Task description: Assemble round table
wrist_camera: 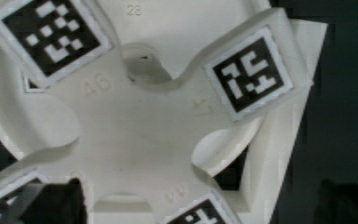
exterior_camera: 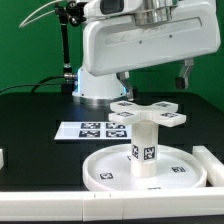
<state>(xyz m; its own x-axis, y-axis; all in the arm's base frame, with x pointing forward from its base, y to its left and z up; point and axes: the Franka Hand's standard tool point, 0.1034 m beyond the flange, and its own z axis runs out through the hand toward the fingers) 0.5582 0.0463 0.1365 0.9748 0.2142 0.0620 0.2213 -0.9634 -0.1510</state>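
At the near edge of the black table (exterior_camera: pixel 40 110), exterior view: the large rimmed round disc (exterior_camera: pixel 105 172) lies flat, rim upward, a little toward the exterior view's right.

- The short thick cylinder leg (exterior_camera: pixel 143 148) stands upright at about the middle of the disc, a square tag on its side.
- The cross-shaped piece (exterior_camera: pixel 147 113) sits level on top of the leg, its four arms spread and a tag on each arm. Whether it is fastened to the leg or only resting on it, cannot tell.
- One white rail block (exterior_camera: pixel 210 160) lies just beside the disc at the table's edge on the exterior view's right. Another rail block (exterior_camera: pixel 3 157) shows partly at the opposite edge.

Mid-table, beyond the disc: the marker board (exterior_camera: pixel 92 129) lies flat.

Above the cross: the gripper (exterior_camera: pixel 155 85) hangs from the white arm (exterior_camera: pixel 150 45). Its two dark fingers (exterior_camera: pixel 185 74) are spread well apart and hold nothing. The fingertips are above the cross, clear of it.

Wrist view: the cross fills the picture, with its hub roughly central and tagged arms running out toward the corners.

Far side of the table: the arm's base stands toward the far edge.
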